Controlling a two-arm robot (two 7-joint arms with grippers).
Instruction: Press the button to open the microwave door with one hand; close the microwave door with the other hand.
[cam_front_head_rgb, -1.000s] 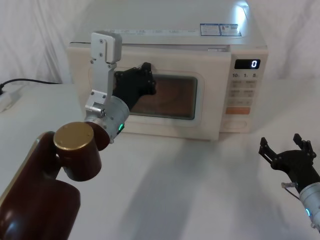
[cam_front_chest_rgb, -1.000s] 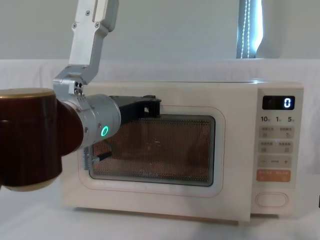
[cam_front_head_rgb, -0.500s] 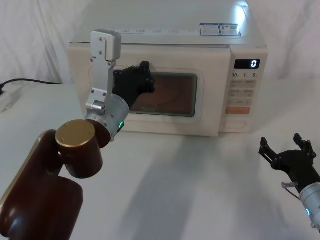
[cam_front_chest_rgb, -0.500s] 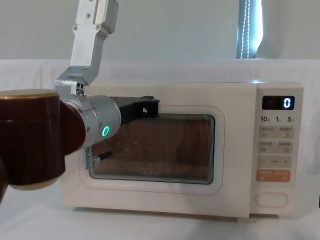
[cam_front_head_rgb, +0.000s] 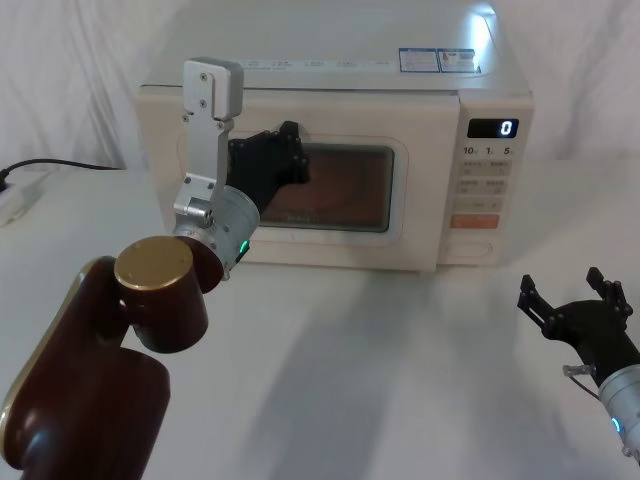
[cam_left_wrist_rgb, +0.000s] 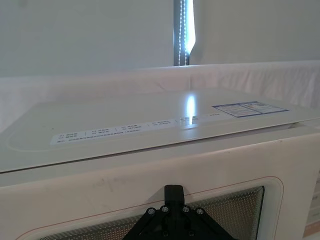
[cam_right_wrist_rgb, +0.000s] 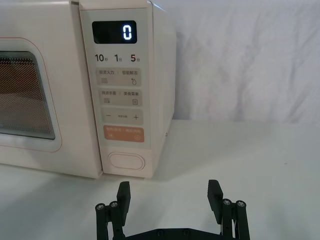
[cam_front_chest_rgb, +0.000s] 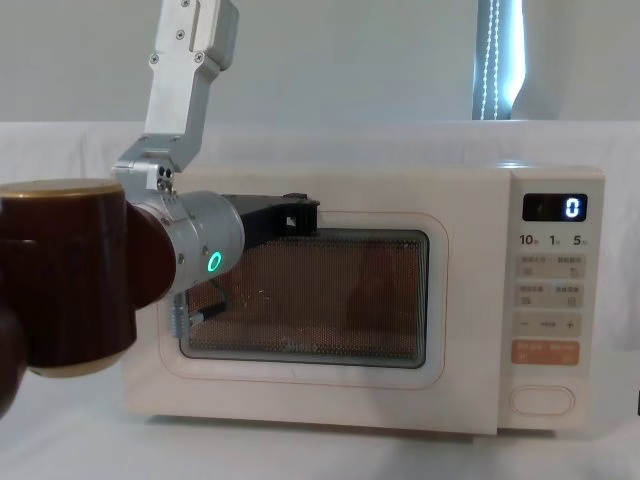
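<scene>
The cream microwave door (cam_front_head_rgb: 418, 190) with its dimly lit window lies almost flush with the oven front. My left gripper (cam_front_head_rgb: 288, 152) is shut, and its black tip (cam_front_chest_rgb: 300, 214) rests against the door's upper left part, at the window's top edge; the same tip (cam_left_wrist_rgb: 173, 192) points at the door frame in the left wrist view. The wide pill-shaped button (cam_front_head_rgb: 477, 250) sits at the bottom of the control panel, and nothing touches it. Low on the table at the right, my right gripper (cam_front_head_rgb: 566, 292) is open and faces the button (cam_right_wrist_rgb: 127, 161) from a short distance. Its fingers (cam_right_wrist_rgb: 123, 192) hold nothing.
The microwave stands at the back of a white-clothed table (cam_front_head_rgb: 380, 370). A black cable (cam_front_head_rgb: 60, 163) and a white strip (cam_front_head_rgb: 12, 200) lie at the far left. My brown left arm (cam_front_head_rgb: 150, 300) crosses the front left.
The door's right edge stood slightly out from the oven front a second ago and now sits almost flush. My left gripper moved a little toward the oven with it. The right gripper stayed still.
</scene>
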